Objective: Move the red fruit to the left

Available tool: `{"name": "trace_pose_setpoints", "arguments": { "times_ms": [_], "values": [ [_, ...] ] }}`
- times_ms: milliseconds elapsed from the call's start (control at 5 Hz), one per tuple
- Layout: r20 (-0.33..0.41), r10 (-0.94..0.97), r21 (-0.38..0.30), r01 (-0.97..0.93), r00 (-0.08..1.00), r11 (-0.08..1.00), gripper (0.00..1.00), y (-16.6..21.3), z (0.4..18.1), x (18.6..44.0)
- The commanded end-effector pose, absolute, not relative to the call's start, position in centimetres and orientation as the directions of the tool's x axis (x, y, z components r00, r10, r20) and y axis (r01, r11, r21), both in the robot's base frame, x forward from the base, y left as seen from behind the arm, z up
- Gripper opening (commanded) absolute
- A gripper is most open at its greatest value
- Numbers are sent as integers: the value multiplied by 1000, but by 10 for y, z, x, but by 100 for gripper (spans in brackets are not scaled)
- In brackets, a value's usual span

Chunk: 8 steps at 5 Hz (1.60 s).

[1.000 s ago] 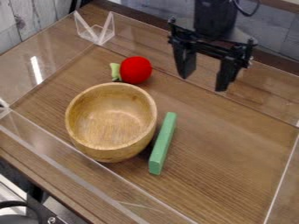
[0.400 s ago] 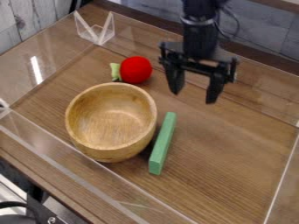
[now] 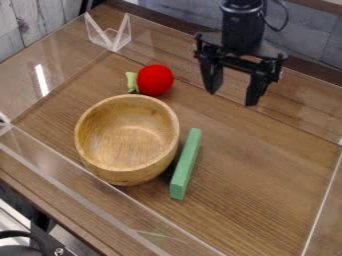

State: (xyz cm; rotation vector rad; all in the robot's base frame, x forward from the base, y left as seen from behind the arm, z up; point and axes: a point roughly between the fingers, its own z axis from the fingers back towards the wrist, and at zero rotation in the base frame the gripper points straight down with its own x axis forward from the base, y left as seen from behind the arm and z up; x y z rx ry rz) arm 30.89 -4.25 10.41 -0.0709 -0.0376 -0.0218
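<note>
The red fruit (image 3: 156, 79) is a small matte ball with a light green leafy bit at its left side. It rests on the wooden tabletop just behind the wooden bowl (image 3: 127, 139). My gripper (image 3: 234, 92) hangs to the right of the fruit, above the table, with a clear gap between them. Its black fingers (image 3: 213, 78) point down and stand wide open with nothing between them.
A flat green bar (image 3: 186, 162) lies to the right of the bowl. Clear plastic walls (image 3: 40, 75) fence the work area, and a clear folded stand (image 3: 108, 32) sits at the back left. Bare wood stretches right of the bar.
The gripper dipped left and lower toward the fruit, then moved back right and slightly up. It stayed open throughout. The fruit, bowl and bar have not moved.
</note>
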Motion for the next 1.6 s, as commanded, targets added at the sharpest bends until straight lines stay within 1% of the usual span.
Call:
{"name": "trace_pose_setpoints", "arguments": {
  "times_ms": [0, 200, 400, 600, 800, 1000, 1200, 1400],
  "values": [
    [106, 46, -84, -37, 993, 996, 100, -48, 132, 311],
    [94, 99, -84, -91, 991, 992, 100, -55, 134, 309],
    [91, 79, -79, -72, 993, 994, 100, -38, 125, 308],
    [92, 46, -92, -38, 995, 995, 100, -17, 122, 303],
    [100, 28, -90, -19, 995, 996, 100, -29, 117, 304],
    [101, 44, -83, -36, 994, 996, 100, -28, 119, 299],
    [125, 46, -77, -36, 991, 996, 100, -27, 124, 297],
    [146, 28, -69, -18, 989, 997, 100, -16, 120, 301]
  ]
}}
